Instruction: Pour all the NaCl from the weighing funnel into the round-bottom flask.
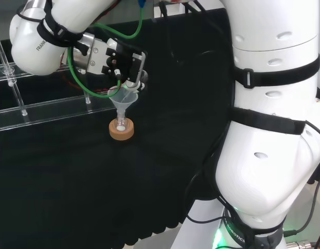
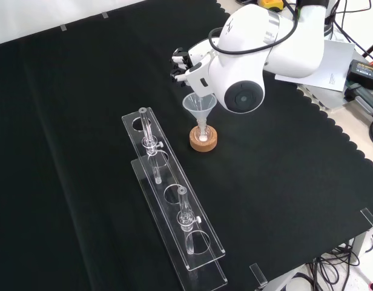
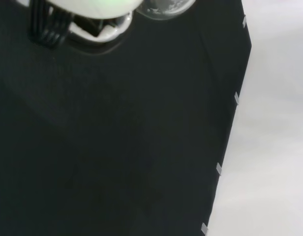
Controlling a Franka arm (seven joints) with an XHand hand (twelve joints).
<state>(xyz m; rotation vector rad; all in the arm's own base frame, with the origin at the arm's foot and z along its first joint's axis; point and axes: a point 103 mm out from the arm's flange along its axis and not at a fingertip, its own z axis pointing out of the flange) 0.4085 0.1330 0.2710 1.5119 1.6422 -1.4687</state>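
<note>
Black-and-white hand hovers at funnel rim; whether fingers grip anything, cannot tell. Clear funnel just below, at hand's 6 o'clock in head view, long axis upright, stem down into flask neck. Flask, white grains at bottom, sits in cork ring. Judgement: coming pour depends on hand staying directly above funnel mouth.

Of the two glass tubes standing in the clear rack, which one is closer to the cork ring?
The tube at the rack's far end in the front view, almost level with the cork ring; the other tube stands nearer the camera.

A lab: clear rack with glass tubes, funnel, black-clothed bench.
</note>
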